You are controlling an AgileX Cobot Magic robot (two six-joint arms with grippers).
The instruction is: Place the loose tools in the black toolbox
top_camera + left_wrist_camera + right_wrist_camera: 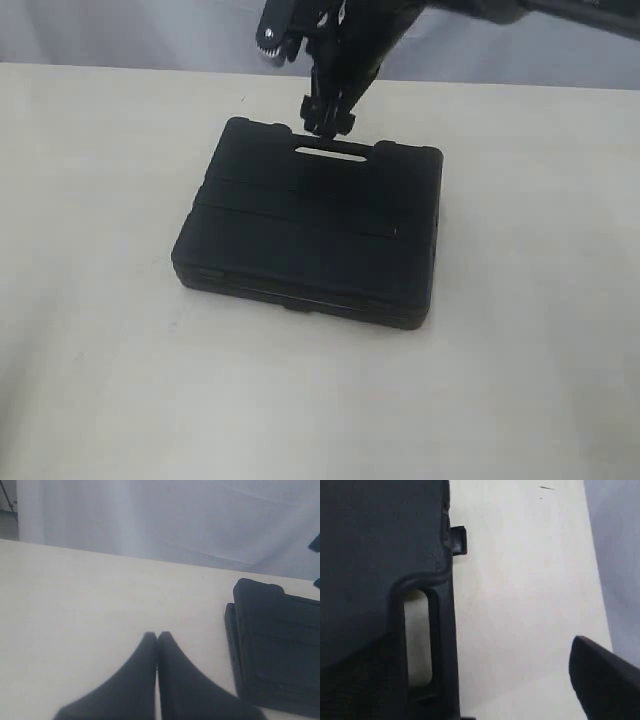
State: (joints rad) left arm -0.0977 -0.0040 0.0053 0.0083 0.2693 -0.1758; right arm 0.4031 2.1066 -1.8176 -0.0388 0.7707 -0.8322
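Observation:
The black toolbox [312,235] lies closed and flat on the table, its slotted handle [331,151] at the far edge. No loose tools show in any view. My right gripper [327,117] hangs just above the handle. In the right wrist view this gripper [480,660] is open, with the handle bar [445,645] between its jaws: one finger [602,680] stands over bare table and the other finger [362,680] over the lid. My left gripper [157,636] is shut on nothing, well above the table beside the toolbox [280,645].
The cream table [100,330] stretches all round the case. A white curtain [165,515] hangs behind the far edge. The right arm [345,40] comes down from the top of the exterior view. A small latch tab [459,541] sticks out of the case edge.

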